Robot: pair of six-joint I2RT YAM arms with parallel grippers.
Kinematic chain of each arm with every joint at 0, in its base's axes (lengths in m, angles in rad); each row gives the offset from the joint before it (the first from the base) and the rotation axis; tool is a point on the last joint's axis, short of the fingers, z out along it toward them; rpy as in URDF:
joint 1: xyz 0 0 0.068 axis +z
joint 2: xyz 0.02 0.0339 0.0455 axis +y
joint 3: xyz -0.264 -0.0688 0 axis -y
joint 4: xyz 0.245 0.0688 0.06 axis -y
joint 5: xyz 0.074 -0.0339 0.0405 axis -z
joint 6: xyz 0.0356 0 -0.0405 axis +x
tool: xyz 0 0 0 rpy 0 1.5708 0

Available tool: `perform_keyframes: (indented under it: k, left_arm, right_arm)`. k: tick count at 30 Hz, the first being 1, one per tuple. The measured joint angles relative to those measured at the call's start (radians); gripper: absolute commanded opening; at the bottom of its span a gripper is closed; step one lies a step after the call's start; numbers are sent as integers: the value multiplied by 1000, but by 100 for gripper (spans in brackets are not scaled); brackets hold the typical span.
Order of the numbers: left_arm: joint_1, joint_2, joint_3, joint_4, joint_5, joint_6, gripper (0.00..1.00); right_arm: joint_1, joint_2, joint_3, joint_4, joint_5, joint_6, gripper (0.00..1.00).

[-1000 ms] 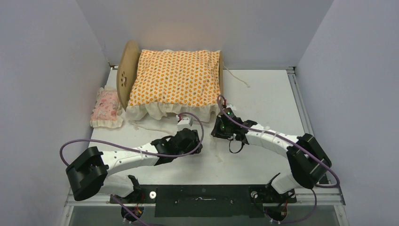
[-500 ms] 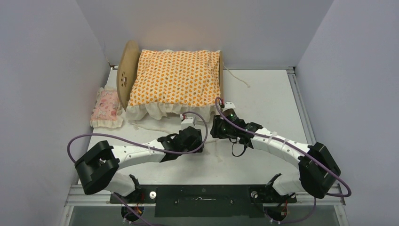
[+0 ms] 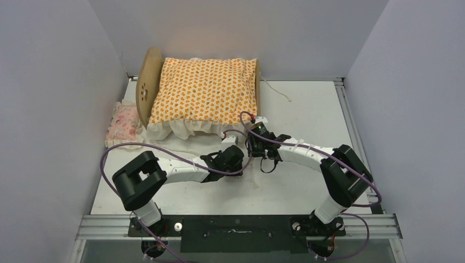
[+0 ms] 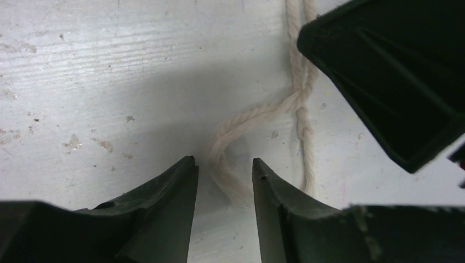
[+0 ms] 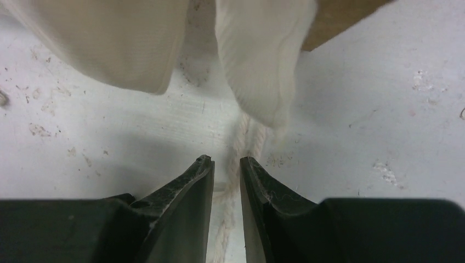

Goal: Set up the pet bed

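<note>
The pet bed stands at the back left of the table, with its paw-print headboard (image 3: 145, 87) on the left and its footboard (image 3: 257, 82) on the right. The orange-patterned cushion (image 3: 204, 90) covers it and hides the striped base. My left gripper (image 3: 239, 160) (image 4: 225, 160) is open, low over the table, with a white cord (image 4: 247, 118) lying between its tips. My right gripper (image 3: 256, 148) (image 5: 226, 158) is narrowly open just in front of the cushion's white ruffle (image 5: 257, 55), with the cord (image 5: 244, 137) running between its jaws. A wooden corner of the bed (image 5: 340, 16) shows behind the ruffle.
The pink frilled pillow (image 3: 125, 127) lies left of the headboard by the left wall. Another loose cord (image 3: 276, 89) trails on the table right of the footboard. The right gripper's black body (image 4: 395, 71) fills the upper right of the left wrist view, very close to my left gripper.
The left gripper has moved lower. The two grippers now sit side by side at the bed's front right corner, over the cord.
</note>
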Motion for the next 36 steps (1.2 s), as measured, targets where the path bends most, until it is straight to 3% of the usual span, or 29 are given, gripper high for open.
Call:
perform_keyframes:
  k: [9, 13, 16, 21, 28, 36]
  left_arm:
    - [0, 27, 10, 10, -22, -2, 24]
    - [0, 43, 19, 16, -36, -11, 16]
    - [0, 48, 20, 21, -52, -14, 12]
    - [1, 50, 20, 23, -66, -12, 10]
    - [5, 52, 18, 31, -73, -14, 9]
    - [7, 44, -25, 105, -73, -50, 9]
  right_arm:
    - [0, 90, 25, 43, 48, -17, 19]
    - [0, 99, 27, 53, 69, -21, 7]
    - [0, 98, 25, 55, 65, -28, 5]
    - [-1, 49, -34, 62, 2, -48, 6]
    - [-1, 21, -47, 56, -13, -48, 24]
    - [10, 21, -47, 92, 74, -36, 25]
